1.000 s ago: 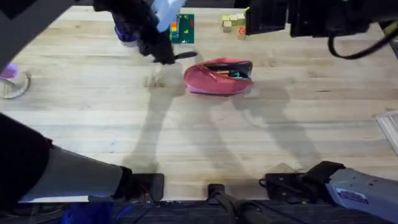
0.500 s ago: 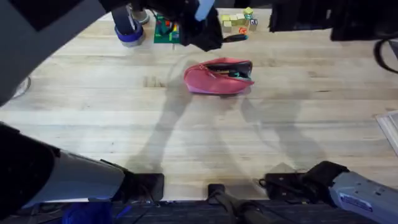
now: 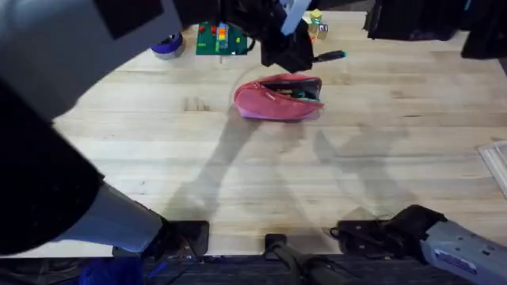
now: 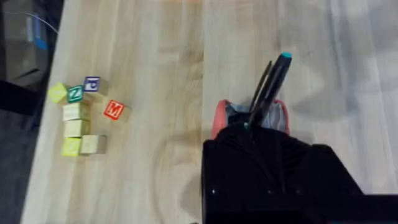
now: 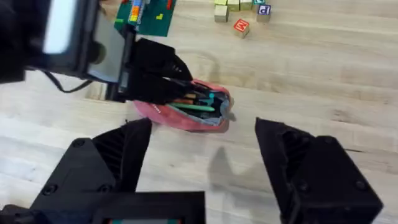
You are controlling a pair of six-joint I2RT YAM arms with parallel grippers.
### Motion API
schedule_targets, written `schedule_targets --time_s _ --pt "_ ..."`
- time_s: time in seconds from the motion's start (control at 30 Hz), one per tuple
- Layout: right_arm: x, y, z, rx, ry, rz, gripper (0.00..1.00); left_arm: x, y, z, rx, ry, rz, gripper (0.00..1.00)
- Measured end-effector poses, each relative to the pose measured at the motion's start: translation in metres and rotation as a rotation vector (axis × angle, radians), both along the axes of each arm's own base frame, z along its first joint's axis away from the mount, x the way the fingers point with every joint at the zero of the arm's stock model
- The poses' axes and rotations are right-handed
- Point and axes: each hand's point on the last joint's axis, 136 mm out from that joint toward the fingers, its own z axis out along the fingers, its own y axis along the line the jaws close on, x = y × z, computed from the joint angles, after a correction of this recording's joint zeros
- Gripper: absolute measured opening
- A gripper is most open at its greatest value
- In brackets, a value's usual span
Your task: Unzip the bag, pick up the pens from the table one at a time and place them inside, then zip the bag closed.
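Tabletop (image 3: 238,174): unzipped pink bag (image 3: 269,104) holds pens (image 5: 199,102).

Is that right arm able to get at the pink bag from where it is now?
Probably yes. The right gripper hangs open high above the table, well to the right of the bag, with bare table between. But the left gripper, holding a pen, hovers over the bag's opening and might crowd it.

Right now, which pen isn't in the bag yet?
The black pen with the teal tip, held by the left gripper above the pink bag. The orange and green ones already lie inside it.
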Motion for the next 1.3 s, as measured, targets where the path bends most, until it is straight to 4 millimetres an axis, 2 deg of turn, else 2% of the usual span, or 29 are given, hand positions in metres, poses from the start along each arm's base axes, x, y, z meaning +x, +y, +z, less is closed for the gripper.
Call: schedule_targets --time_s 0.17,0.53,0.7,0.87,1.1,1.17,1.2,1.23,1.3 --pt "0.000 0.000 0.000 -0.002 -0.001 0.002 0.996 0.000 -0.007 -0.019 0.012 0.063 0.004 0.043" --pt "0.000 0.000 0.000 -0.006 -0.001 0.004 0.996 0.000 -0.007 -0.056 0.061 0.166 0.014 0.043" --pt "0.000 0.000 0.000 -0.006 -0.002 0.004 0.996 -0.007 0.006 -0.073 0.145 0.217 0.045 0.043" --pt "0.000 0.000 0.000 -0.005 -0.002 0.004 0.996 -0.010 0.030 -0.091 0.293 0.231 0.102 0.043" --pt "0.001 0.000 0.001 -0.003 -0.007 0.004 0.996 -0.002 0.045 -0.099 0.388 0.177 0.134 0.050" --pt "0.001 0.000 0.001 -0.002 -0.007 0.004 0.996 -0.001 0.047 -0.100 0.395 0.171 0.135 0.118" --pt "0.001 0.000 0.001 -0.002 -0.007 0.004 0.996 -0.001 0.047 -0.100 0.398 0.168 0.136 0.195" --pt "0.001 0.000 0.001 -0.002 -0.007 0.004 0.996 0.000 0.047 -0.100 0.399 0.164 0.135 0.321" --pt "0.001 0.000 0.001 -0.003 -0.007 0.004 0.996 0.001 0.048 -0.100 0.403 0.156 0.132 0.638"
